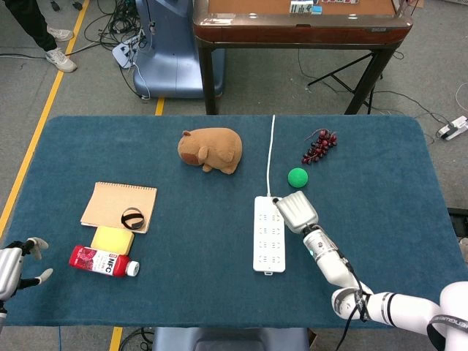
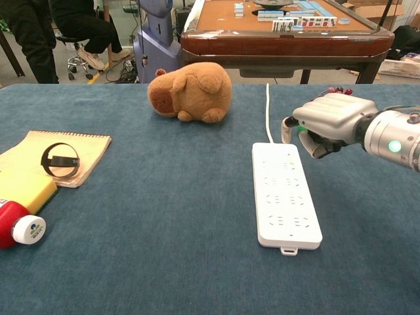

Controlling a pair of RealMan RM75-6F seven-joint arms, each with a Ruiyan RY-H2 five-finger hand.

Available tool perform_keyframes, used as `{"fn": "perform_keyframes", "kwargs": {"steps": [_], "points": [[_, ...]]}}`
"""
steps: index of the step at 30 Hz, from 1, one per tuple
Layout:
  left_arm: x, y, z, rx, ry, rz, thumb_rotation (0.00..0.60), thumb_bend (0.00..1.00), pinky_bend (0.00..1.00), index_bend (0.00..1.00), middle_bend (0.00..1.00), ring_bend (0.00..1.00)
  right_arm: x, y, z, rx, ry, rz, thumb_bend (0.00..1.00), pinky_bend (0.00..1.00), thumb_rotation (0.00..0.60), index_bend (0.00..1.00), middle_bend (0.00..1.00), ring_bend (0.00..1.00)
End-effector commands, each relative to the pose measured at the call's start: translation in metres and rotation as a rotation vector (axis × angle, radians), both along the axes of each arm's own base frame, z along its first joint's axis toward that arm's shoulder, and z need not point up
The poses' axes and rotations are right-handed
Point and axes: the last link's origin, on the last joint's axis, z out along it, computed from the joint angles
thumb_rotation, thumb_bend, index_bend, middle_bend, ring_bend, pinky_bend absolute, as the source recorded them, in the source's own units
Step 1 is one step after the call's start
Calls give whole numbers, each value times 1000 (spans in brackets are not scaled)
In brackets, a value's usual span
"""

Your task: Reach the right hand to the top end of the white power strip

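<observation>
A white power strip (image 1: 268,233) (image 2: 283,193) lies lengthwise near the table's middle, its white cord (image 1: 271,150) (image 2: 267,110) running from the top end toward the far edge. My right hand (image 1: 295,210) (image 2: 326,122) hovers over the strip's top right corner, fingers curled loosely downward, holding nothing; whether it touches the strip I cannot tell. My left hand (image 1: 13,266) sits off the near left table corner, fingers apart and empty.
A green ball (image 1: 297,176) lies just beyond the right hand, with dark grapes (image 1: 319,145) behind it. A brown plush capybara (image 1: 210,150) (image 2: 191,92) sits left of the cord. A notebook with a ring (image 1: 120,208), a yellow sponge (image 1: 112,240) and a red bottle (image 1: 102,261) lie at the left.
</observation>
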Motion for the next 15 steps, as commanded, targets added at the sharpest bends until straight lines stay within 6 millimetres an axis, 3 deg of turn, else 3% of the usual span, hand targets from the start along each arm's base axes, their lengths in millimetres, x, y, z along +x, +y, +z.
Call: {"fn": "perform_keyframes", "kwargs": {"steps": [1,15], "points": [[-1,0,1,5,-1,3,600,163,648,516,554,436,1,0,-5,9,2,0,771,1000,600,319,1000,1000],[-3,0,2,7,0,12,600,163,648,516,555,436,4,-1,-14,23,1,3,770,1000,600,320,1000,1000]]}}
